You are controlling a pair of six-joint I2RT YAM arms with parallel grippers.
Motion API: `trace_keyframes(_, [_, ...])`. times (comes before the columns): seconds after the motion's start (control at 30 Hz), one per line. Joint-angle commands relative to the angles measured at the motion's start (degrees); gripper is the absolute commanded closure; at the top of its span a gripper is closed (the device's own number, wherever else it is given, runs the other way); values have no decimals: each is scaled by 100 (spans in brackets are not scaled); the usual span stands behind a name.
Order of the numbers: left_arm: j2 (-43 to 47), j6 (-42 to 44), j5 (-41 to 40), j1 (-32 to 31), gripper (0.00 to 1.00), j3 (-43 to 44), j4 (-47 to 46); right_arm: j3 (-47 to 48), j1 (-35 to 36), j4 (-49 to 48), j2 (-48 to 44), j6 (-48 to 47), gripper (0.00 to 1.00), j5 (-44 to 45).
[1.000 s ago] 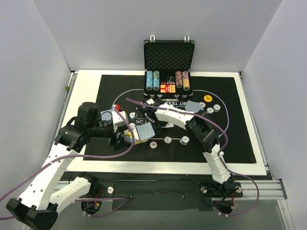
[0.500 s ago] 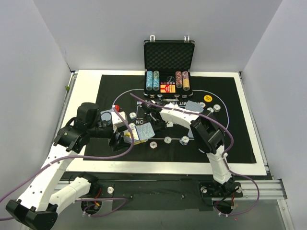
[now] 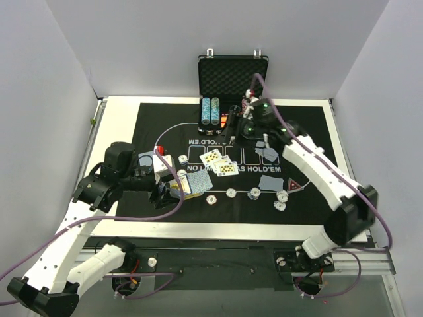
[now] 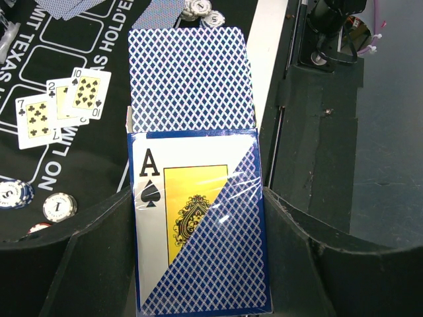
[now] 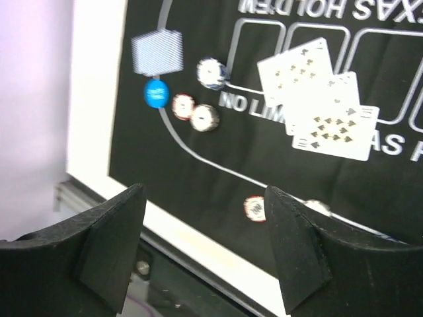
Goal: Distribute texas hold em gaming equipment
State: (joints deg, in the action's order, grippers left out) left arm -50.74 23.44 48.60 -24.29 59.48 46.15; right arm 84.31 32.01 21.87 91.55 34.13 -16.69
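White table (image 3: 119, 109) carries a black mat (image 3: 152, 122) over most of its top. An open foam-lined case (image 3: 232, 76) sits at the mat's far edge, ctr, w/ chip stacks (image 3: 210, 110) in its left part; the right part is hidden behind the right arm. Left gripper (image 4: 198, 211) is over the mat's near-left area, jaws clamped on a deck box (image 4: 198, 257): ace-of-spades side up, cellophane on it, a finger (image 4: 92, 257) against each long side. One blue-backed card (image 4: 188, 79) sticks abt halfway out of the box's open end, away from the gripper. Right gripper (image 5: 205, 195) hangs just in front of the case, at the mat's far-ctr. Its jaws are spread wide w/ nothing btwn them, and no contact w/ anything shows in the wrist view. Three face-up cards (image 3: 219, 163) (7 and 2 of clubs, 10 of spades) lie overlapped in a fan at mat ctr. Face-down cards (image 3: 271, 183) lie on the mat: one by the mat's left edge, one and an overlapping group right of ctr. Loose chips (image 3: 230, 193) sit in a rough row across the mat's near half, w/ a few more toward the left edge. A blue button disc (image 5: 156, 92) lies there too, just beside the left face-down card, w/ two chips next to it.
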Motion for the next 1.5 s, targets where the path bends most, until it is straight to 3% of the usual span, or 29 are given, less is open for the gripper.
trace_keyframes(0.0, [82, 99, 159, -14, 100, 55, -141, -739, -151, -481, -890, 848, 32, -967])
trace_keyframes(0.07, [91, 99, 159, -23, 100, 11, -159, -1205, -230, -937, -1251, 1199, 30, -1309])
trace_keyframes(0.1, [73, 108, 159, -23, 100, -15, -176, -1537, -256, -1330, -1445, 1332, 22, -1528])
trace_keyframes(0.27, [29, 204, 115, -23, 100, -77, -238, -2261, -187, -2089, -1965, 1878, 17, -1890])
trace_keyframes(0.7, [-85, 143, 124, -23, 100, -95, -352, -2314, 939, -2055, -2044, 1728, 17, -1750])
trace_keyframes(1.0, [-76, 47, 150, -23, 100, -104, -475, -2525, 1210, -2388, -1957, 1834, 28, -1785])
trace_keyframes(1.47, [-50, -24, 176, -23, 100, -33, -484, -2578, 1255, -1967, -1868, 1641, 46, -1592])
